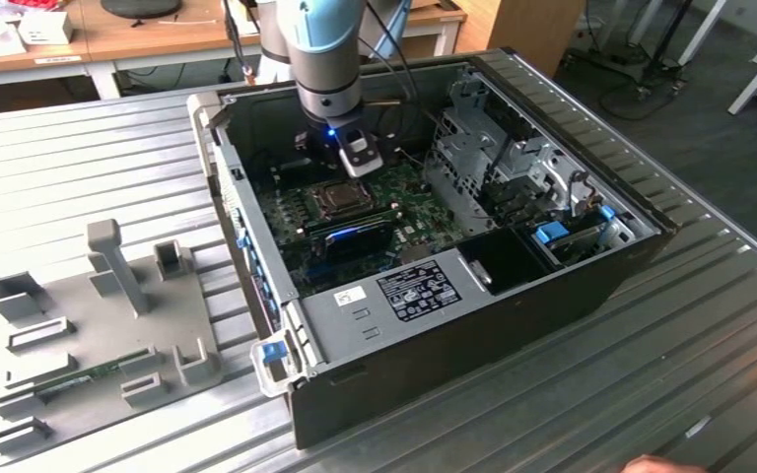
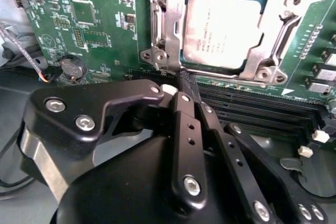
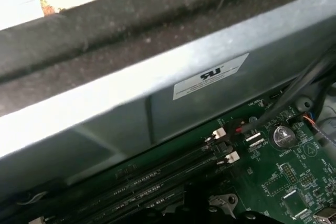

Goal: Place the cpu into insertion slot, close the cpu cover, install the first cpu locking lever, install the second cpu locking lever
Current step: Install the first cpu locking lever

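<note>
With the cpu (image 2: pixel 223 30) seated under the closed cpu cover (image 2: pixel 273 35), I am bringing the gripper (image 2: pixel 188 85), fingers pinched together empty, toward the locking levers.

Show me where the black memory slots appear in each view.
Exterior view: the memory slots lie alongside the insertion slot.
Second wrist view: the memory slots border it again.
First wrist view: the memory slots run along the grey case wall.
Shared landmark: green circuit board.
</note>
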Motion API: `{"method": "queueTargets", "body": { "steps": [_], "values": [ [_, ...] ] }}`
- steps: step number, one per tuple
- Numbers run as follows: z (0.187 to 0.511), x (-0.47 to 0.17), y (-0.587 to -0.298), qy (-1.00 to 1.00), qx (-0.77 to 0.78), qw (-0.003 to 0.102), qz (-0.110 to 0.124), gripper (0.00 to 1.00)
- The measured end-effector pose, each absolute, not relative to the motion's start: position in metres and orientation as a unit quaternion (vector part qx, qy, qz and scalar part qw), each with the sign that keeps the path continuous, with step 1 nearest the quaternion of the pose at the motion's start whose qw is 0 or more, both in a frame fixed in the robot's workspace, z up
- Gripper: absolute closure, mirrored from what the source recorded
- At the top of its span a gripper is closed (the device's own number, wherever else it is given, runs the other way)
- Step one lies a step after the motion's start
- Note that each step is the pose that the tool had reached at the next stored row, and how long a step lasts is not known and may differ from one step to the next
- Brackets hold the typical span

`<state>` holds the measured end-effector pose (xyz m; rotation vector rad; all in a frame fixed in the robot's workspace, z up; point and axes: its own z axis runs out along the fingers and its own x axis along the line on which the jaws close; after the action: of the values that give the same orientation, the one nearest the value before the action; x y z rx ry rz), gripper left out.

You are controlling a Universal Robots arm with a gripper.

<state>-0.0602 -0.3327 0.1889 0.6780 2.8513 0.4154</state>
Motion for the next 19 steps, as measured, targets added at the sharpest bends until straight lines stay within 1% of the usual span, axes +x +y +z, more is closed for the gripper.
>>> {"method": "queueTargets", "body": {
  "steps": [10,19],
  "values": [
    [0.190,-0.057,-0.333,0.959,0.228,0.090,0.143,0.89],
    [0.200,-0.057,-0.333,0.959,0.229,0.090,0.144,0.89]
  ]
}}
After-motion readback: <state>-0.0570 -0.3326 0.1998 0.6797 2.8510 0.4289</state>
